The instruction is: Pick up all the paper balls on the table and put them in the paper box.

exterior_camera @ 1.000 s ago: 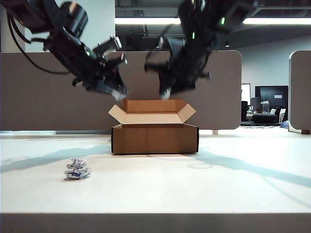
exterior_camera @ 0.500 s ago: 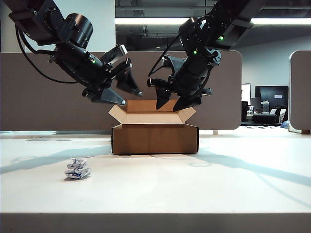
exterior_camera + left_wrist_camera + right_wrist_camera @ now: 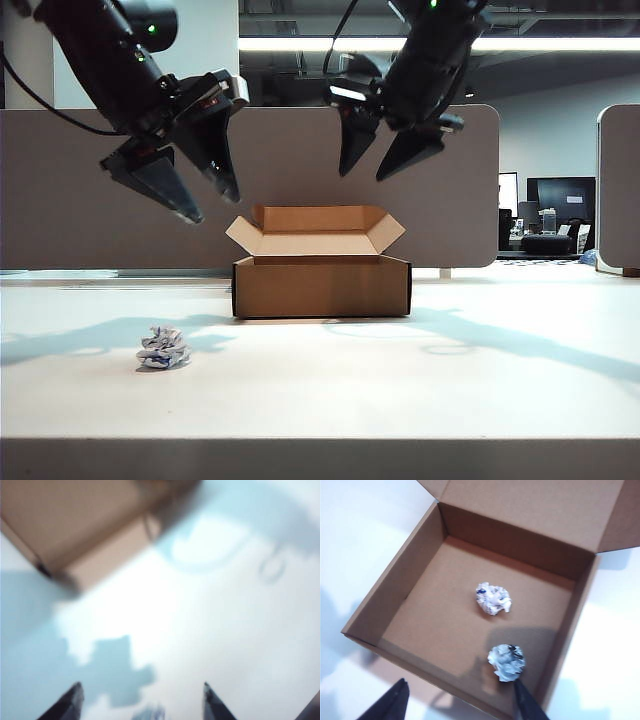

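A wide off-white tabletop (image 3: 420,400) fills the lower half of the exterior view, its thick front edge nearest the camera. At lower left of the frame, well in front of the box and well apart from it, one crumpled paper ball (image 3: 162,348) lies alone on the tabletop, white with blue and dark marks. It looks very light and soft, likely to squash or skid under a careless touch, so closing the fingers around its middle, from above, seems the safest hold. Farther back, at the centre of the frame, stands the brown paper box (image 3: 321,285), its four flaps spread. The right wrist view looks straight down into the paper box (image 3: 470,625) and shows two more paper balls resting on its floor, one near the middle (image 3: 493,598) and one closer to a side wall (image 3: 506,662), so one of three remains to be collected. High in the upper left of the exterior view hangs the left hand (image 3: 195,195), its dark fingers spread apart and holding nothing, pointing down. In the upper centre-right, above the box, hangs the right hand (image 3: 365,172), fingers likewise apart and empty. Behind them runs a grey-brown divider panel (image 3: 60,190).
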`<state>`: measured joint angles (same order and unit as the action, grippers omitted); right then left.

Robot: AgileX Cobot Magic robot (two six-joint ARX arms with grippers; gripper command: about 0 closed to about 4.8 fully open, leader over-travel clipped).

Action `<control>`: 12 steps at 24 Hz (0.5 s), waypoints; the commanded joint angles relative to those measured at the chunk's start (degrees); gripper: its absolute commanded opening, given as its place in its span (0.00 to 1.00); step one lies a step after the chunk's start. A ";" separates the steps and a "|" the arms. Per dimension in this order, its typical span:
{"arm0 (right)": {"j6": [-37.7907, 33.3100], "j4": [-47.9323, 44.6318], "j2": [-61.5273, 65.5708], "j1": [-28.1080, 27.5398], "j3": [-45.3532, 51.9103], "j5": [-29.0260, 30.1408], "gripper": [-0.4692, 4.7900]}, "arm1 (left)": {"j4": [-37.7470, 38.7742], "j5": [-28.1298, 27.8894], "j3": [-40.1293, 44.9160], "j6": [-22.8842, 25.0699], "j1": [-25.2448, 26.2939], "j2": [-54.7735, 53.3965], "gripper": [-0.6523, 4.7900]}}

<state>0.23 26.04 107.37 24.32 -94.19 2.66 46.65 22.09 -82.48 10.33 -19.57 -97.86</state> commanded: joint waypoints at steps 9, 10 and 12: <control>3.19 4.07 -8.37 -2.69 -0.28 -3.43 0.63 | 2.78 -23.37 11.30 -0.76 -10.80 1.70 0.70; 3.19 4.39 -8.37 -2.69 -0.28 -3.45 0.63 | 2.49 -23.30 11.87 -0.90 -10.80 1.70 0.70; 3.26 5.40 -8.35 -2.69 -0.26 -4.07 0.63 | 1.86 -20.63 13.31 -0.92 -10.82 1.66 0.70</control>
<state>3.11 31.22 99.33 21.61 -94.13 -1.04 49.12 -0.84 -69.69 9.58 -30.30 -96.25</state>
